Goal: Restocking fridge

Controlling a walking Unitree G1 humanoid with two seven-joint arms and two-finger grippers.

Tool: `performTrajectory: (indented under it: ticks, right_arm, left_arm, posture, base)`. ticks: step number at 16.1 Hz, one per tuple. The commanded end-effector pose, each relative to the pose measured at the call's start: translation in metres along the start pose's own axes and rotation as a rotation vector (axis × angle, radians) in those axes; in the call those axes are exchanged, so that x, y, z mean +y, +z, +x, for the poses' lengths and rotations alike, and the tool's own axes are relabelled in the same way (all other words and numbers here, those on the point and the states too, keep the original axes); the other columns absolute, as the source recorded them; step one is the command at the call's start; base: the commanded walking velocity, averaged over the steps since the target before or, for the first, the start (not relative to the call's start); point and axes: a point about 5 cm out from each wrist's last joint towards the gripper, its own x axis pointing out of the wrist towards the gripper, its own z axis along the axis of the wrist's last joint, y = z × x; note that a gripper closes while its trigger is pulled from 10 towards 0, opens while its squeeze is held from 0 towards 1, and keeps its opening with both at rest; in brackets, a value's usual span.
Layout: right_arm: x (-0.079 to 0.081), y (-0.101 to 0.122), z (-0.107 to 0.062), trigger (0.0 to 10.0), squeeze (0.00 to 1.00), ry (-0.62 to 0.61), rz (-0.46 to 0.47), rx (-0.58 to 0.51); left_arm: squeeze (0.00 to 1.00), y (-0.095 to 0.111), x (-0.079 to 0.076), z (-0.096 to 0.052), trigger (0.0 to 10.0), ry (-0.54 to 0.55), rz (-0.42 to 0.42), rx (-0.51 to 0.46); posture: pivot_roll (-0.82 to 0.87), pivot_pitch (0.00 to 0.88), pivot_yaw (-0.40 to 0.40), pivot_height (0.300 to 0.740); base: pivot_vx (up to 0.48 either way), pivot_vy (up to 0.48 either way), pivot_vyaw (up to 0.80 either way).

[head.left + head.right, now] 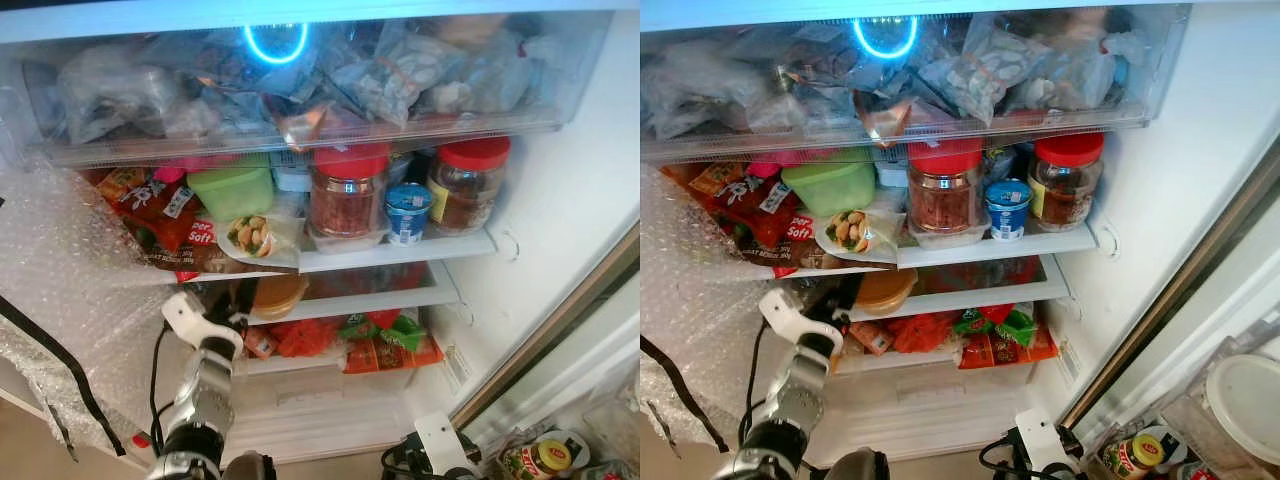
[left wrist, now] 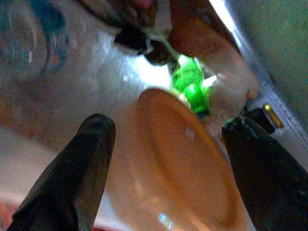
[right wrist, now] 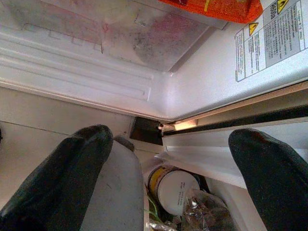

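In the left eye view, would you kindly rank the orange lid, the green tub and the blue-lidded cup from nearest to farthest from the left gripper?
1. Orange lid, just beside the left gripper, lower shelf.
2. Green tub, shelf above, left.
3. Blue-lidded cup, same upper shelf, far right.

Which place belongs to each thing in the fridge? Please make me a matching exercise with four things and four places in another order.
Things:
1. small blue yogurt cup
2. green lidded box
3. orange-lidded container
4. left gripper

Places:
A. second shelf, in front of the left gripper
B. between two red-lidded jars
C. reaching into the second shelf
D. upper shelf, left of the jars

Pairs: 1-B, 2-D, 3-A, 4-C
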Motion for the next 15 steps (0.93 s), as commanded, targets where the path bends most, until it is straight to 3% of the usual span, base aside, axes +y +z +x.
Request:
performTrajectory:
  ticks: [1,5,9,15]
  right_arm:
    - [0.003,-0.001,0.0,10.0,0.0,0.013,-0.01,0.013]
    - [0.002,-0.001,0.0,10.0,0.0,0.01,-0.012,0.011]
    - [0.001,0.0,0.0,10.0,0.0,0.003,-0.015,0.007]
    - [0.001,0.0,0.0,10.0,0.0,0.004,-0.018,0.008]
  left_arm:
    - [0.0,-0.003,-0.001,-0.003,10.0,-0.018,0.006,0.019]
    - [0.0,-0.005,-0.004,-0.013,10.0,-0.08,0.127,0.044]
    - [0.0,-0.003,-0.006,-0.022,10.0,-0.114,0.185,0.049]
    - [0.0,-0.007,-0.01,-0.043,10.0,-0.254,0.47,0.164]
  posture:
    - [-0.02,0.0,-0.002,0.656]
    - [-0.01,0.0,-0.003,0.656]
    - [-0.01,0.0,-0.003,0.656]
    - [-0.01,0.0,-0.003,0.656]
  base:
    - [0.0,0.0,0.0]
    - [0.0,0.0,0.0]
    - [0.0,0.0,0.0]
    - [0.0,0.0,0.0]
